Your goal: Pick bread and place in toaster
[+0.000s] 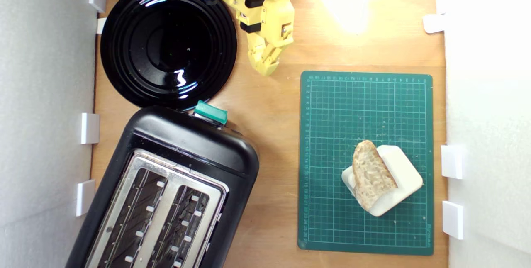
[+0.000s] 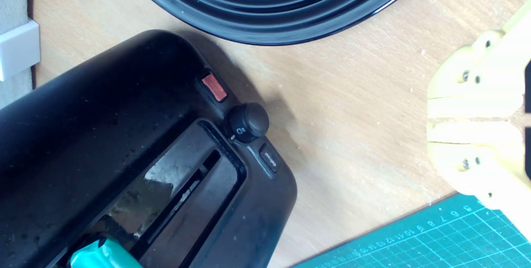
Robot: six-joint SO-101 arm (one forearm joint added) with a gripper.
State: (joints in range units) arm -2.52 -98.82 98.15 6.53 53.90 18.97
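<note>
Bread [image 1: 370, 173]: half-oval slice, pale crumb, tan crust; lies tilted across a cream rounded-square block [image 1: 394, 185], overhanging the block's edge toward the exterior view's left. Block sits on a green cutting mat [image 1: 332, 156] at the exterior view's right.

Toaster [image 1: 166, 189]: black, two slots, silver top plate, angled at the exterior view's lower left; teal-green lever [image 1: 210, 112] at its upper end; both slots hold nothing. Wrist view shows its end panel with a round knob [image 2: 249, 122] and a red button [image 2: 213, 87].

Black plate [image 1: 168, 42]: round, glossy, just above the toaster.

Gripper [image 1: 267, 67]: yellow, jaws pressed together on nothing, over bare wooden table [image 1: 265, 135] between plate and mat, well apart from the bread
</note>
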